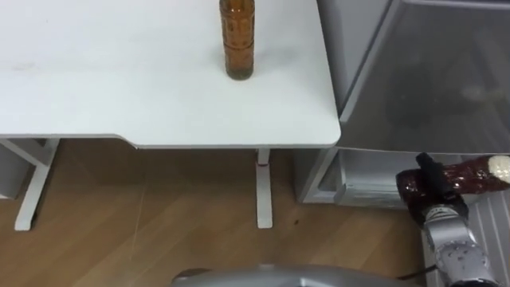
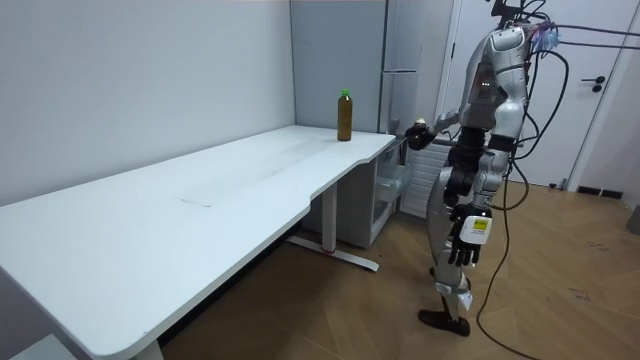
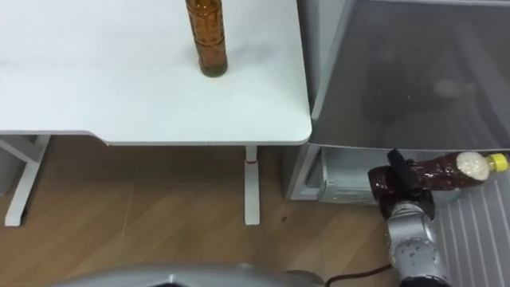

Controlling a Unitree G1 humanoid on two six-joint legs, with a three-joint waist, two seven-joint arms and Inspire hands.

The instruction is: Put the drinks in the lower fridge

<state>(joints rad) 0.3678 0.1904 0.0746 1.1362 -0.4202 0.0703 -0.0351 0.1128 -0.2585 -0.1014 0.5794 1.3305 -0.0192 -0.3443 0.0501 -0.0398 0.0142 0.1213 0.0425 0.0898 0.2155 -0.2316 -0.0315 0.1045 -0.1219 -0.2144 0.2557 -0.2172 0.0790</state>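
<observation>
- Carrying step under way: one drink in the grasp, poised at the open lower fridge (image 3: 339, 177), not yet inside.
- Right hand (image 3: 397, 169) wrapped tight around the dark bottle (image 3: 446, 171), fingers curled about its base end, yellow cap pointing off to the right.
- Lying sideways in that grip, bottle held in the air above the fridge's bottom compartment and touching nothing else, as far as can be seen.
- Standing close to the fridge, right at the corner of the bench (image 3: 96, 88), by the room view.
- Left hand (image 2: 463, 243) hanging at the side, fingers loose and empty.
- Second drink, the amber bottle (image 3: 205, 36), waiting upright on the bench near the corner closest to the fridge.
- Next, by the look of it: lowering and reaching forward into the compartment, finding a free spot on a shelf, setting the bottle down so it cannot roll, then letting go.
- After that, probably back to the bench for the amber one.
</observation>
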